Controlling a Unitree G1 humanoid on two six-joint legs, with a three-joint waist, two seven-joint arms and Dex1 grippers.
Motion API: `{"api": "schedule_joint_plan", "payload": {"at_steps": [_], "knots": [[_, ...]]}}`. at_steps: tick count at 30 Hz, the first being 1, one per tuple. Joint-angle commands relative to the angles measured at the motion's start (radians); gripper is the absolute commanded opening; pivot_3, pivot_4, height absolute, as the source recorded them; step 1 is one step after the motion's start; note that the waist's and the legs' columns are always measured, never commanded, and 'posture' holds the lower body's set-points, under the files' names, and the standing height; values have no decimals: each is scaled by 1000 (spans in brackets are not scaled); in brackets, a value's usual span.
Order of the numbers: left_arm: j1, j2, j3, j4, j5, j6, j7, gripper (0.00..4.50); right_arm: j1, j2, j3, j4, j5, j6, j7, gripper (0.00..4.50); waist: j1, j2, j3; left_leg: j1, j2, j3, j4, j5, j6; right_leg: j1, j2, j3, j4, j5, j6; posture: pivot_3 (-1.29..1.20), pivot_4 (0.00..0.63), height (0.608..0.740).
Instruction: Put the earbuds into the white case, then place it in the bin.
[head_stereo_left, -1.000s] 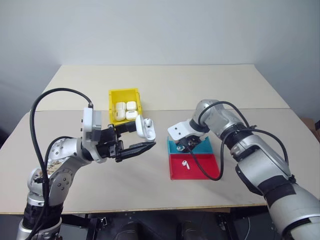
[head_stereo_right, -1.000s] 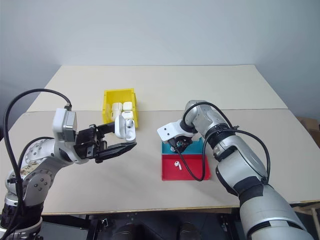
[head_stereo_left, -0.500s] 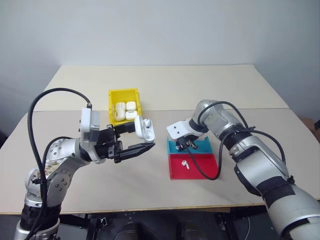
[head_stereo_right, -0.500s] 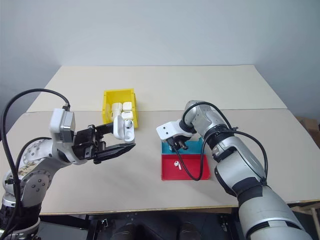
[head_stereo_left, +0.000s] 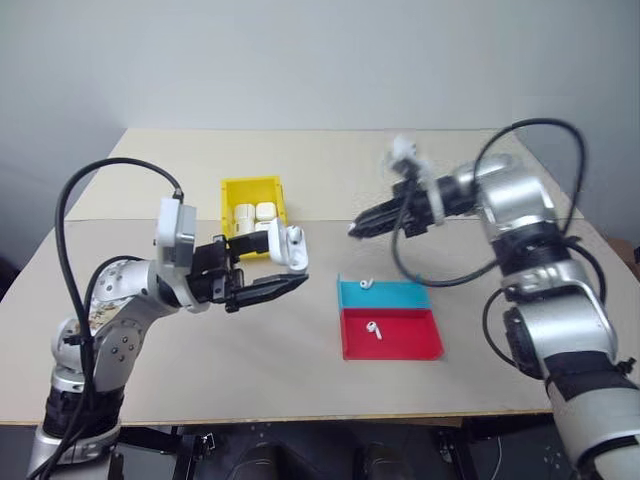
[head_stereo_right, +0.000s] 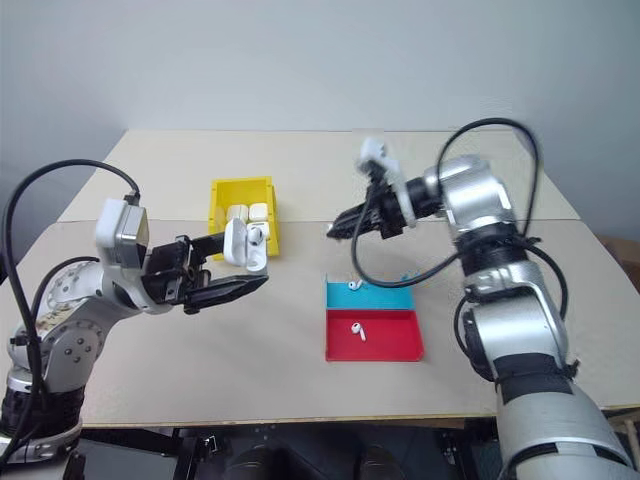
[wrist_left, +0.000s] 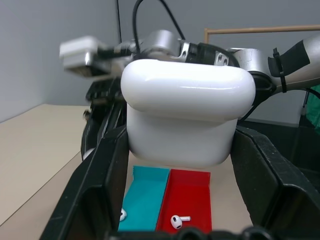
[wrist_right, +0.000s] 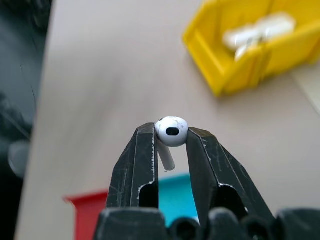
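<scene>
My left gripper (head_stereo_left: 288, 264) is shut on the white case (head_stereo_left: 290, 250), holding it upright above the table; its black fingers (wrist_left: 100, 170) flank the case (wrist_left: 182, 117). My right gripper (head_stereo_left: 356, 230) hangs high over the table, pointing left toward the case, shut on one earbud (wrist_right: 171, 131) pinched at the fingertips. A second earbud (head_stereo_left: 366, 284) lies in the teal half of the tray, a third earbud (head_stereo_left: 373, 328) in the red half. The yellow bin (head_stereo_left: 250, 186) stands behind the case, with several white cases inside.
The red-and-teal tray (head_stereo_left: 400, 345) lies flat on the table below my right gripper. Black cables loop from both arms. Bare tabletop stretches in front of and behind the tray and bin.
My right gripper has lifted out of the teal tray half with an earbud, risen well above the table and turned to point left. The left gripper and case have stayed put.
</scene>
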Motion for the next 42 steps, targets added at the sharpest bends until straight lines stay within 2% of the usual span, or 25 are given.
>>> {"api": "schedule_joint_plan", "payload": {"at_steps": [1, 4, 8, 12, 16, 28, 34, 42], "knots": [[-43, -8, -10, 35, -3, -9, -21, 2779, 105, 1, -246, -307, 243, 264, -130, 647, 5, 0, 0, 0, 0, 0, 0, 0, 0, 0, 0, 0, 0, 0, 0, 0, 150, 740], [-90, -35, -43, 89, 22, -18, -28, 2779, 188, 62, -391, -532, 413, 433, -277, 647, 7, 0, 0, 0, 0, 0, 0, 0, 1, -1, 0, 0, 0, 0, 0, 0, 150, 740], [-157, -77, -90, 161, 54, -26, -50, 2779, 259, 172, -482, -774, 580, 540, -479, 647, 5, 0, 0, 1, 0, -1, -1, -2, 4, 0, 1, 0, 1, 0, 0, 0, 150, 740], [-210, -116, -121, 220, 92, -40, -61, 2779, 291, 245, -512, -882, 716, 574, -635, 647, 6, 0, 0, 1, 0, 0, -1, -2, 4, -1, 1, 1, 1, 0, 0, 0, 150, 740], [-241, -142, -122, 244, 97, -39, -74, 2779, 324, 265, -473, -901, 764, 550, -730, 647, 7, 0, 0, 0, 0, -1, -1, -2, 4, 0, 1, 1, 1, 0, 0, 0, 150, 740], [-217, -137, -101, 218, 88, -28, -80, 2779, 404, 212, -351, -923, 813, 423, -796, 647, 5, 0, 0, 1, 0, -1, -1, -3, 5, 0, 1, 1, 0, 0, 0, 0, 150, 740], [-212, -136, -96, 210, 83, -27, -74, 2779, 479, 186, -267, -950, 758, 296, -786, 647, 6, 0, 0, 0, 0, -1, 0, -3, 5, 0, 1, 1, -1, 0, 0, 0, 150, 740], [-199, -127, -92, 198, 77, -25, -81, 2779, 492, 153, -224, -922, 749, 218, -794, 647, 5, 0, 0, 0, 0, -1, 0, -3, 5, 0, 1, 1, -1, 0, 0, 0, 150, 740]]}}
